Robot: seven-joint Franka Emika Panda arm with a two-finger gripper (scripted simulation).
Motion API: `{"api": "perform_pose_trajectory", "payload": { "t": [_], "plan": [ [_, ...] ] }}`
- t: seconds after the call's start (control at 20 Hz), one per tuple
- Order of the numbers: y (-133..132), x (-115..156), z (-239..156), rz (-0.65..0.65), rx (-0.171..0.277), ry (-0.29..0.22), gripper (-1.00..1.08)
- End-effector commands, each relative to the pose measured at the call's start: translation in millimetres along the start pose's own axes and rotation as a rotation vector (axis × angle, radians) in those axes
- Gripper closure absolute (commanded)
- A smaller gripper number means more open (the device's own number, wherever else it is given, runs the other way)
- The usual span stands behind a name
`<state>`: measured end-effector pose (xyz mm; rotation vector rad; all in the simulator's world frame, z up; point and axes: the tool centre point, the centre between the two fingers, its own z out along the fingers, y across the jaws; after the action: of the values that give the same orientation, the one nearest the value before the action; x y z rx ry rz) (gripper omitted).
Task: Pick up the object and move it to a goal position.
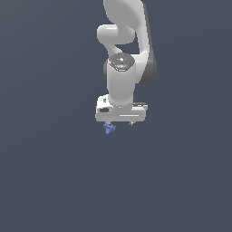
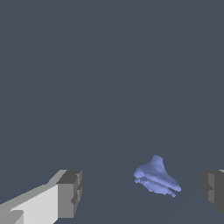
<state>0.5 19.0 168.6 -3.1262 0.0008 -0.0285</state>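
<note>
Spread wide, the gripper (image 2: 140, 192) hung with its two fingers (image 2: 70, 194) on either side of the small blue object (image 2: 156, 179), neither one touching it. That lumpy, pronged piece sat off-centre, nearer one finger than the other. In the exterior view it showed just under the white hand, toward that view's left. Closing now risked nudging the piece sideways or pinching only a prong, letting it slip.

Flat slate-grey surface (image 1: 50, 181), one small piece on it.
Surface plain and uniform, no edges or markings in either view. The only thing lying on it: the periwinkle-blue object (image 1: 109, 128) (image 2: 156, 177), lumpy with small prongs; grey ground shows bare on all sides of it.
</note>
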Motion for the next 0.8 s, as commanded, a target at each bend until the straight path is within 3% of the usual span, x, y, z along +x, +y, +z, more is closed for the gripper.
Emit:
{"api": "perform_pose_trajectory", "payload": {
  "t": [0.0,0.75],
  "plan": [
    [0.0,0.0,0.0,0.000,0.000,0.000,-0.92],
    [7.9,-0.8,-6.7,0.047,0.023,0.001,-0.92]
  ]
}}
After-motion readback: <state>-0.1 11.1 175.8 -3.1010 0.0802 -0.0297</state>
